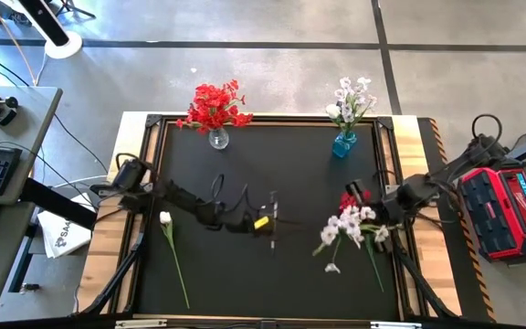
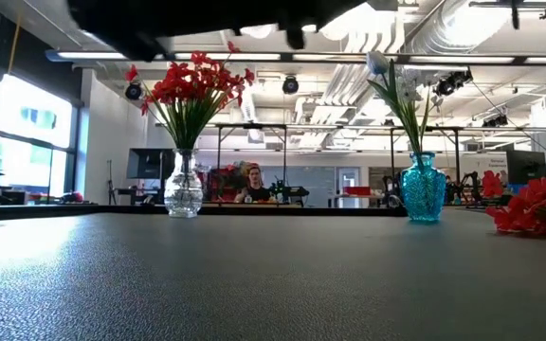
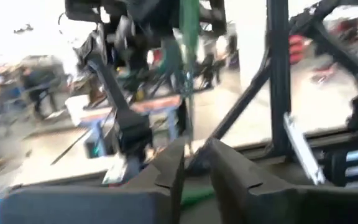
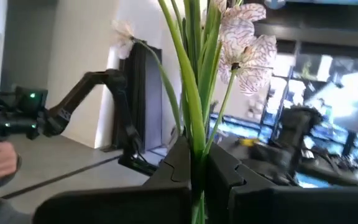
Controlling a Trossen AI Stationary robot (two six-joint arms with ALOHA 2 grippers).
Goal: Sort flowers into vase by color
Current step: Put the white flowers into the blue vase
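- High view: left gripper (image 1: 272, 222) sits out over the middle of the black table (image 1: 272, 174), something yellow at its tip; whether its jaws hold anything, I cannot tell from up here.
- Right gripper (image 1: 365, 212) is at the right side, buried in a bunch of white flowers (image 1: 350, 224) with red flowers (image 1: 348, 199) just beside it.
- One white-budded stem (image 1: 173, 251) lies alone on the mat, lower left.
- At the far edge, a clear vase (image 1: 218, 139) carries red blossoms and a blue vase (image 1: 342, 143) carries white ones.
- Low view: clear vase (image 2: 184, 185) with its red spray on the left, blue vase (image 2: 424, 188) on the right, red flowers (image 2: 531, 208) lying at the right edge. A person sits in the room behind.
- Left wrist view: the fingers (image 3: 166, 171) stand slightly parted with a thin green stem (image 3: 188, 93) rising through the narrow gap; whether they press it I cannot tell.
- Right wrist view: the jaws are pinched tight on a bundle of green stems (image 4: 194, 118), white flowers (image 4: 247, 37) overhead.
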